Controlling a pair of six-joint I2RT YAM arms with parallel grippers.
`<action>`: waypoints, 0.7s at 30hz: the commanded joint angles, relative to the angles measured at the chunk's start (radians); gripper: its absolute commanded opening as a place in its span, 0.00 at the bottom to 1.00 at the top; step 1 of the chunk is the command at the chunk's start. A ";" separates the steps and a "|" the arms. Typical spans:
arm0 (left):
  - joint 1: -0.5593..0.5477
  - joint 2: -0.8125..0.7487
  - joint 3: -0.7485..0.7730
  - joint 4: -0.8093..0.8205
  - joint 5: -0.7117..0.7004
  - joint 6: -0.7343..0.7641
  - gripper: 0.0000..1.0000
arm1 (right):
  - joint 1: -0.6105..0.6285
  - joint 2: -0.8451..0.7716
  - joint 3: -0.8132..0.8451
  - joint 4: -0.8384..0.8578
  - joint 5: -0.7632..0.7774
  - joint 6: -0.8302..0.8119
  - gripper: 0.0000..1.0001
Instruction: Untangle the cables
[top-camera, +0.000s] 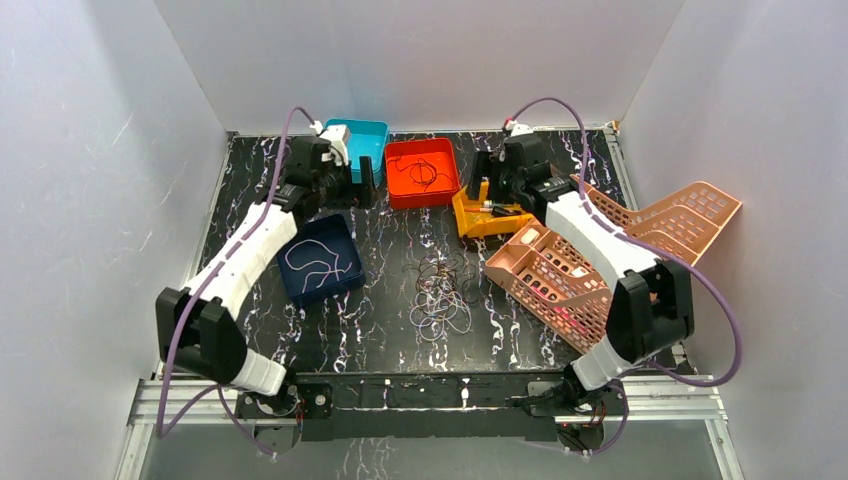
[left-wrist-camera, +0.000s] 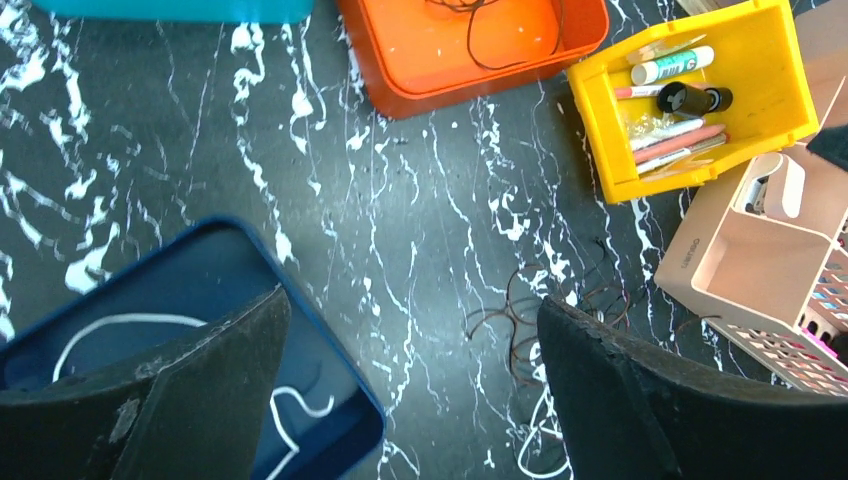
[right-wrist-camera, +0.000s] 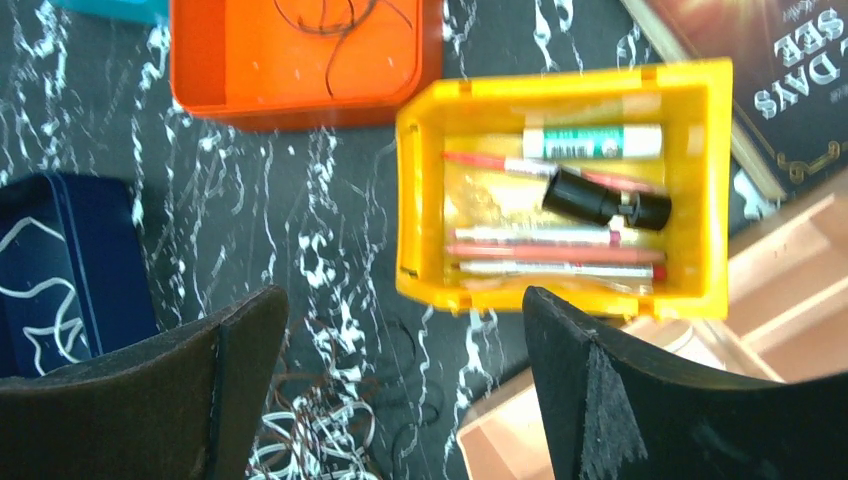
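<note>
- Near the middle of the bench (top-camera: 390, 330), a black slab veined in white like marble, lies a loose tangle of cables (top-camera: 440, 295): hair-thin loops, pale and dark brown, piled in overlapping rings.
- Left of the tangle sits a navy tray (top-camera: 335, 240), a shallow, smooth plastic rectangle with rounded corners. One white cable (top-camera: 312, 265) curls across its floor.
- Towards the right edge, a salmon-pink basket (top-camera: 560, 280) lies tilted, its walls perforated in a grid of slots.
- Just beyond the basket stands a glossy yellow bin (right-wrist-camera: 420, 200) with straight walls. It holds slim pens, a white-and-green tube (right-wrist-camera: 590, 142) and a black cylinder (right-wrist-camera: 605, 203).
- The right claw (right-wrist-camera: 405, 300) hangs over the far edge of that bin, its matte black fingers spread wide with nothing between them.
- The left claw (left-wrist-camera: 410, 310) hangs between the navy tray and the far trays, likewise released and empty, its pads scuffed.
- At the far edge, an orange tray (top-camera: 400, 190), square and smooth, holds a thin dark cable (top-camera: 425, 172) in a few loops.
- A teal tray (top-camera: 365, 140) touches the orange one on its left.
</note>
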 joint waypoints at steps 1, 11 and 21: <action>0.000 -0.111 -0.037 -0.124 -0.056 -0.043 0.96 | -0.002 -0.119 -0.099 -0.005 0.005 0.008 0.96; 0.000 -0.199 -0.131 -0.233 -0.092 -0.153 0.98 | -0.002 -0.338 -0.288 0.041 -0.038 -0.013 0.95; 0.000 -0.286 -0.181 -0.186 -0.111 -0.072 0.98 | -0.002 -0.444 -0.395 0.019 -0.083 0.010 0.95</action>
